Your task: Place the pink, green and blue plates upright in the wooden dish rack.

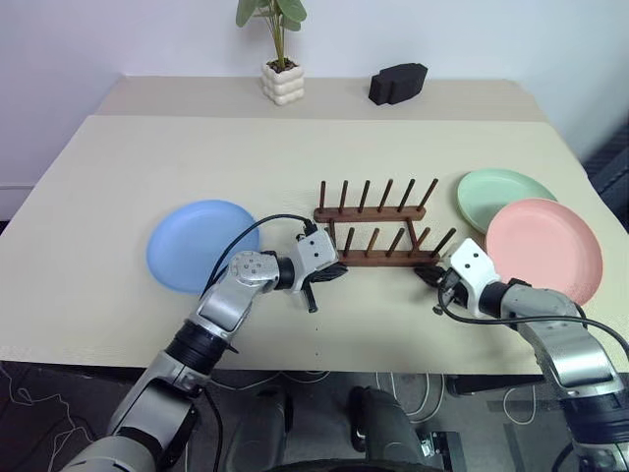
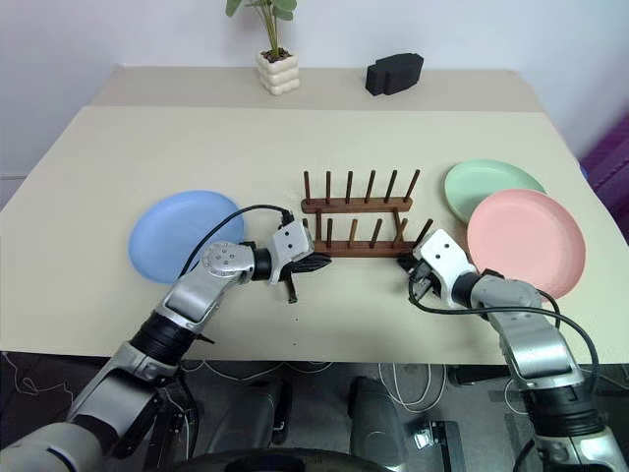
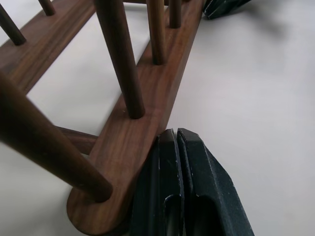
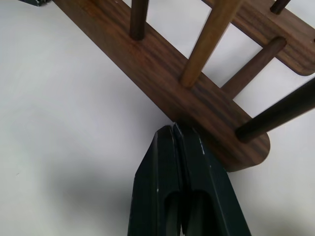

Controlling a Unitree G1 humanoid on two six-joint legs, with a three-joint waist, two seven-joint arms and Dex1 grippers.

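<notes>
Beige table [image 1: 118, 177] – pale, perhaps white wall [image 1: 147, 34]

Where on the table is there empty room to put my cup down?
Bare table lies between the blue plate and the potted plant, and between the wooden dish rack and the black block. It is crowded on the right, where the pink plate overlaps the green plate.

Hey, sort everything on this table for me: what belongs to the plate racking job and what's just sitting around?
For the job: round light blue plate; round mint green plate; round salmon pink plate; dark wooden peg dish rack.

Just lying about: potted green plant in white pot; black blocky object.
</notes>
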